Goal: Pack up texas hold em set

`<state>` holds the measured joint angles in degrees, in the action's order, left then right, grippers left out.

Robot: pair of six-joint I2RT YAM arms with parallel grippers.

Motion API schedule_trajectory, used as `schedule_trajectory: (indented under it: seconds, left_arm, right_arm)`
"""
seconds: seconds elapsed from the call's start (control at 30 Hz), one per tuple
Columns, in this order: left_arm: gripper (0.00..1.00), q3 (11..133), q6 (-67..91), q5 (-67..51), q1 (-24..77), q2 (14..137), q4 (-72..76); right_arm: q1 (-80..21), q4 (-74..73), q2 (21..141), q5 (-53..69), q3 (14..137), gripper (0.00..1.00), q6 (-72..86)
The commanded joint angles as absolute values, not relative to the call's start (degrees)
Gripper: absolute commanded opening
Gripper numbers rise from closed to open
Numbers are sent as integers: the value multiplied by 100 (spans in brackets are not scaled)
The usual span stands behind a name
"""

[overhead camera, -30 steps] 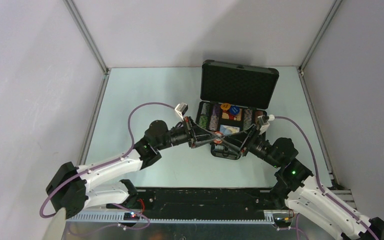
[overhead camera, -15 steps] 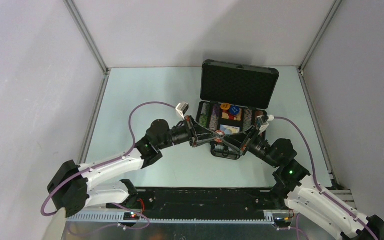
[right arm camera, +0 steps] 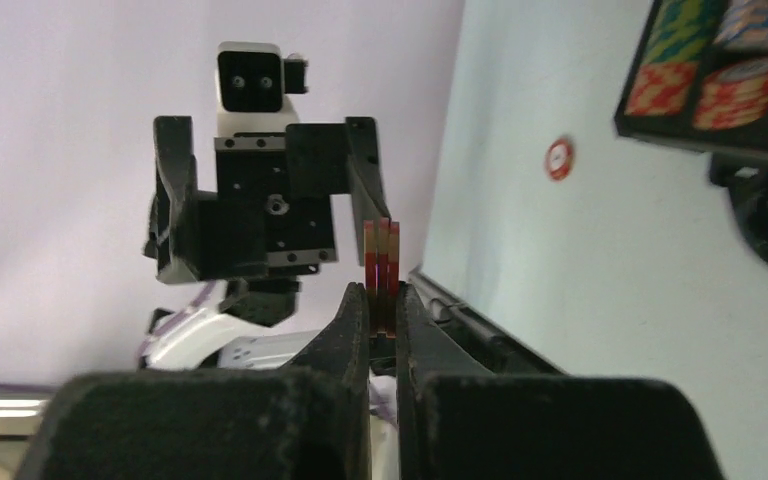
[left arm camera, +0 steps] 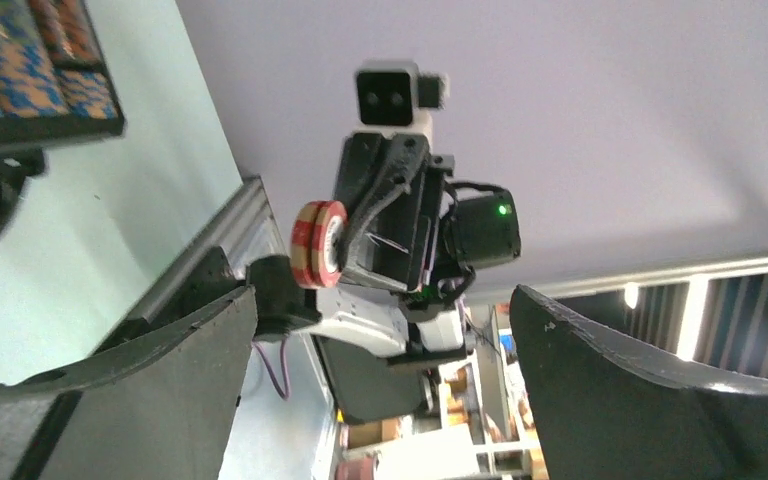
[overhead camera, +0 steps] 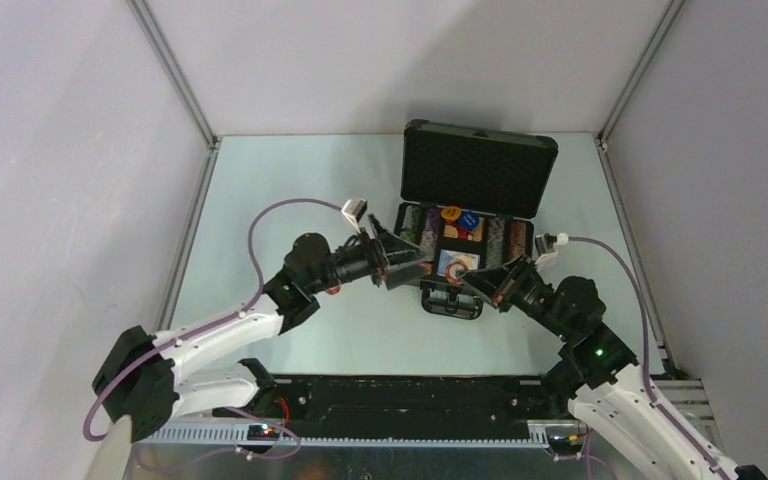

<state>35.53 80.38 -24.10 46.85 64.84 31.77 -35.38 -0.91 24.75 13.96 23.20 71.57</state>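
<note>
The black case stands open at the back centre, foam lid upright, multicoloured chip rows in its tray. My right gripper is shut on a thin stack of red-white chips, held flat above the table by the case's front edge. In the left wrist view those chips show in the right gripper's tips. My left gripper hangs open and empty just left of them, its fingers spread wide. One loose red-white chip lies on the table near the case corner.
The case handle juts toward the arms. Grey walls with metal rails close in the table on the left, back and right. Purple cables loop over both arms.
The grippers met tip to tip at the case front. Now the left one has opened and drawn back left; the right one has shut on the chips and pulled slightly right.
</note>
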Motion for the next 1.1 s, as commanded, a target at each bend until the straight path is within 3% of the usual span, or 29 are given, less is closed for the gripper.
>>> schedule_trajectory:
  seconds: [0.0,0.23,0.4,0.6,0.8,1.07]
  left_arm:
    - [100,3454,7602,-2629,4022,5905,2884]
    - [100,4181,5739,-1983,3321,4920,-551]
    - [100,4703,4726,-1609,2896,4547,-1902]
    - [99,5024,3799,-1022,2053,4474,-3192]
    - [99,5240,2987,-67,1970,4534,-3879]
    - [99,5163,2339,944,1952,4372,-4105]
  right_arm:
    - [-3154,-723,2483,1401,2994,0,5889]
    - [-3182,-1320,3893,1486,4021,0,3549]
    - [-3327,-549,4641,1526,4289,0,1864]
    - [-3439,-103,5209,1886,4531,0,304]
    - [-3539,-1131,6278,2227,5596,0,-764]
    - [-3473,-1493,7352,2558,6010,0,-1866]
